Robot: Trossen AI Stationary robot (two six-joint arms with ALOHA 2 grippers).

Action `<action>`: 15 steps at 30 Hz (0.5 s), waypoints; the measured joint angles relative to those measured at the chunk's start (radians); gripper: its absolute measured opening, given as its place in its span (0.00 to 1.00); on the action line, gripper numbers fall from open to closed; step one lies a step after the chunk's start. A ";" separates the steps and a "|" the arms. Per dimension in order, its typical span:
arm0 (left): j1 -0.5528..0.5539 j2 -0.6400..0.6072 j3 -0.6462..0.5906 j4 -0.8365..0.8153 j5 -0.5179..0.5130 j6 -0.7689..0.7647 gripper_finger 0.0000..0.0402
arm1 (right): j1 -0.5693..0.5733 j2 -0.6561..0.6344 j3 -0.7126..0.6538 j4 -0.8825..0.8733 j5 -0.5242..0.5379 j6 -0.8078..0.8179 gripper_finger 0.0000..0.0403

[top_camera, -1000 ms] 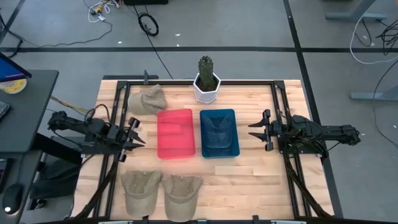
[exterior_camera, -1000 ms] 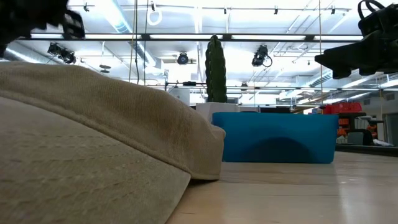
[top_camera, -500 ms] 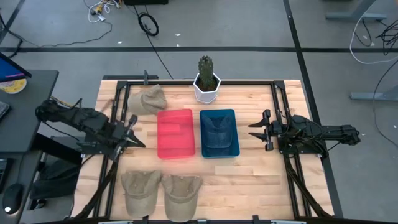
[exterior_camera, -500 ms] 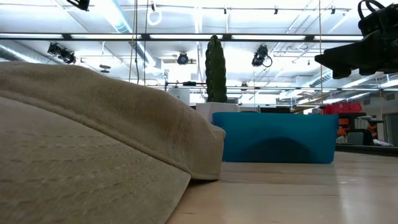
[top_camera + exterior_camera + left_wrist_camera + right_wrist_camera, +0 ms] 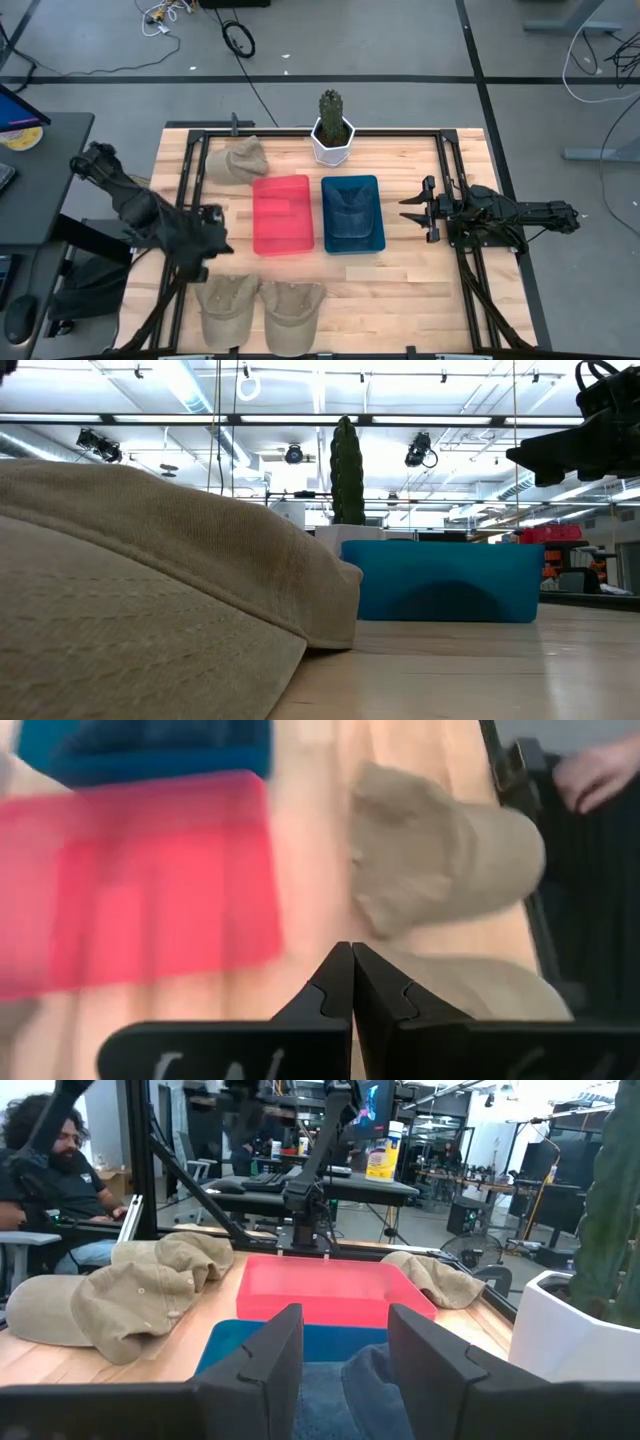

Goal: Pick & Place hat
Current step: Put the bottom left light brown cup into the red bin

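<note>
Fingers pressed together, left gripper (image 5: 213, 238) is hanging above two tan hats (image 5: 227, 303), seemingly lining up a pick; right gripper (image 5: 418, 209) is waiting, fingers apart.

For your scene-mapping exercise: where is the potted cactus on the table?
In the high view, the potted cactus stands at the table's far edge, centred, just beyond the red tray and blue tray.

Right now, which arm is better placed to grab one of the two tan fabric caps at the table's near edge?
Left. The left gripper, fingers shut, hangs just above the near-left tan fabric cap. The right gripper, open, waits beside the blue bin, farther from both caps.
</note>
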 joint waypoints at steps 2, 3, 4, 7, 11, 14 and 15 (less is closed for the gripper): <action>-0.059 0.053 0.027 -0.025 0.004 -0.059 0.00 | 0.000 0.000 0.000 0.000 0.000 0.000 0.38; -0.087 0.080 0.042 -0.036 0.007 -0.094 0.00 | 0.000 0.000 0.000 0.000 0.000 0.000 0.38; -0.111 0.109 0.059 -0.046 0.007 -0.137 0.00 | 0.000 0.000 0.000 0.000 0.000 0.000 0.38; -0.178 0.193 0.101 -0.095 0.007 -0.234 0.00 | 0.000 0.000 0.000 0.000 0.000 0.000 0.38; -0.242 0.289 0.118 -0.176 0.025 -0.342 0.00 | 0.000 0.000 0.000 0.000 0.000 0.000 0.38; -0.258 0.346 0.118 -0.174 0.115 -0.415 0.02 | 0.000 0.000 0.000 0.000 0.000 0.000 0.38; -0.258 0.362 0.118 -0.170 0.142 -0.422 0.02 | 0.000 0.000 0.000 0.000 0.000 0.000 0.38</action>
